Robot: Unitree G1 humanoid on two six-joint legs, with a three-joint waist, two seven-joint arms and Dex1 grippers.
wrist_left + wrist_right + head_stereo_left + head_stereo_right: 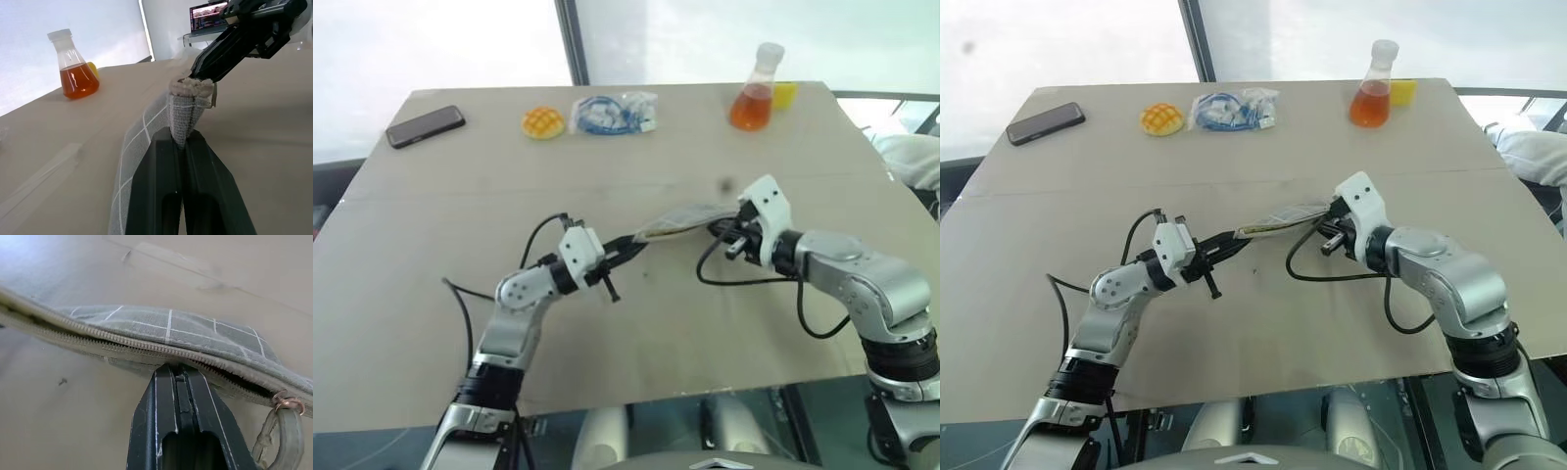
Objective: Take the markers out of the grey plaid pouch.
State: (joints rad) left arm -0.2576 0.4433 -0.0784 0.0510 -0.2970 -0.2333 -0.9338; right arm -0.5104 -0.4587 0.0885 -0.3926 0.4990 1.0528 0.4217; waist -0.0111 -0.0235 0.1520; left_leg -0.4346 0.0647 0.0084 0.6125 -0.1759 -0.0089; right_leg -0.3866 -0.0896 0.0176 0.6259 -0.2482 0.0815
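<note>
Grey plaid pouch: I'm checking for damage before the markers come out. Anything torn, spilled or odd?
Nothing stands out. The grey plaid pouch hangs intact between the left gripper and right gripper, both shut on it.

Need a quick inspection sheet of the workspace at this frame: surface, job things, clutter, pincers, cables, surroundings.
Surface: tan table, a dark spot near the right pincer.
Job's things: grey plaid pouch held up between both pincers, zipper open in the right wrist view; markers not seen.
Clutter: phone, yellow bun-like item, clear bag with blue cable, flask of orange liquid, yellow object behind it, all along the far edge.
Pincers: left pincer shut on one pouch end; right pincer shut on the pouch's zipper edge.
Cables: black leads looping off both wrists.
Surroundings: laptop in the left wrist view.
</note>
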